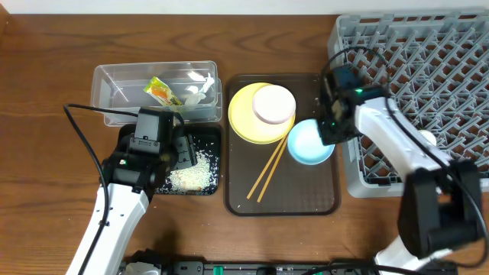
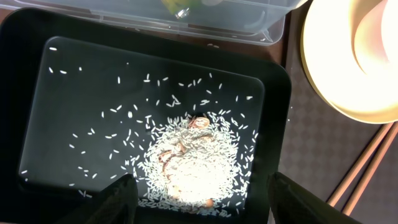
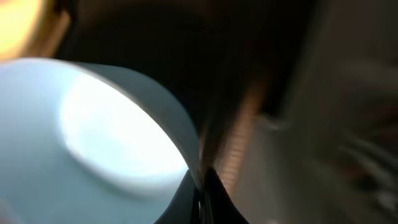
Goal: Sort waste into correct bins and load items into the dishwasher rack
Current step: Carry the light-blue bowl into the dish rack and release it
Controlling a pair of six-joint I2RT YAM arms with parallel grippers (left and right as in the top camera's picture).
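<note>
My right gripper (image 1: pixel 330 130) is shut on the rim of the light blue bowl (image 1: pixel 309 143), which is at the right edge of the brown tray; the wrist view shows the bowl (image 3: pixel 93 137) pinched between my fingers (image 3: pixel 202 186). My left gripper (image 2: pixel 199 199) is open and empty above the black tray (image 2: pixel 37 37), which holds white rice scraps (image 2: pixel 193 162). The clear tub (image 1: pixel 114 76) holds the green-yellow wrapper (image 1: pixel 160 92) and a white scrap (image 1: pixel 195 93). The white bowl (image 1: pixel 273 104) sits on the yellow plate (image 1: pixel 244 114). Two chopsticks (image 1: pixel 269 169) lie on the brown tray. The grey rack (image 1: pixel 428 69) is empty.
The dark brown serving tray (image 1: pixel 306 195) lies at the centre, between the black tray and the rack. A black cable (image 1: pixel 80 114) runs from my left arm across the table's left part. The rack fills the right side.
</note>
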